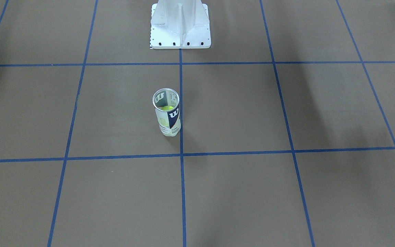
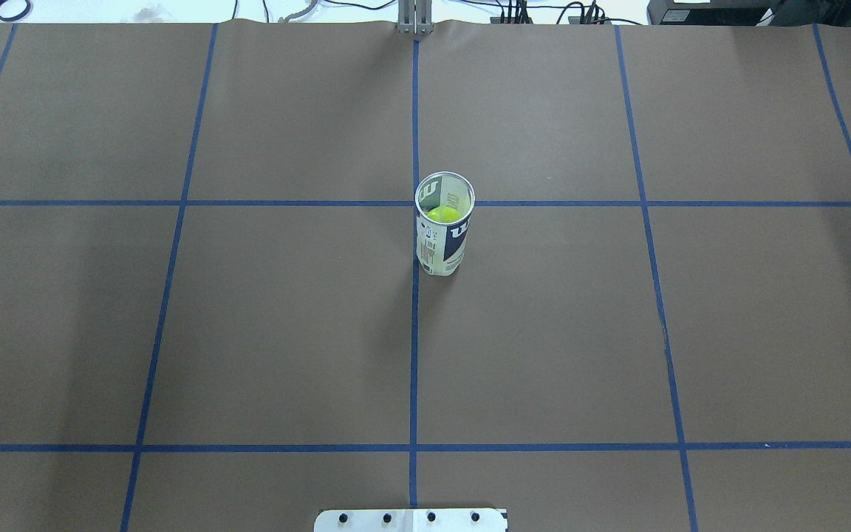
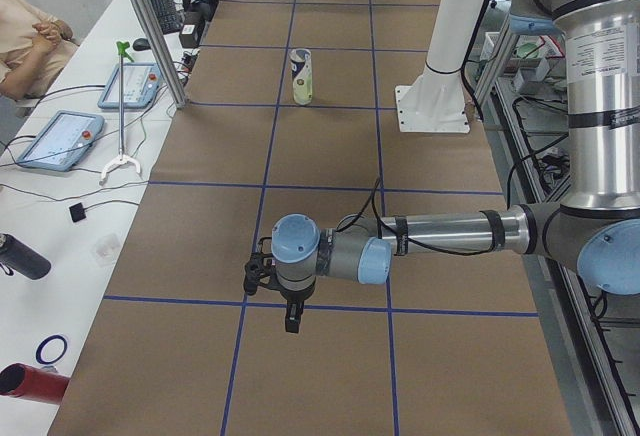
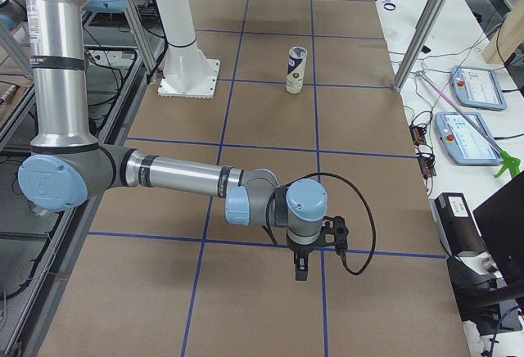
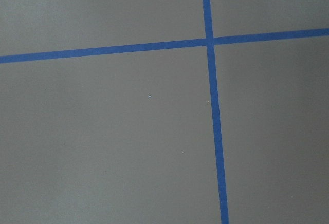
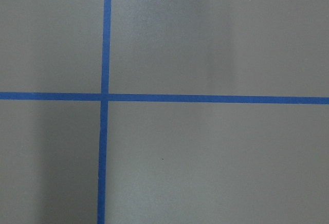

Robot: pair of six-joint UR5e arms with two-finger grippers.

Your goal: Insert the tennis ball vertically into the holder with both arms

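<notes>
Counter [image 2: 248,332]: brown, blue-taped grid.
Holder [image 2: 442,247]: upright, tennis ball [image 2: 443,215] inside (yellow-green).
Jaws: left and right, released or clenched, cannot tell.

The near left arm [image 3: 440,231] stretches low across the brown table [image 3: 330,156], its gripper [image 3: 291,324] pointing down over a blue tape line [image 3: 450,311], finger spacing unclear, while far off the holder [image 3: 302,76] stands upright, apart from the white pedestal [image 3: 433,106].
</notes>
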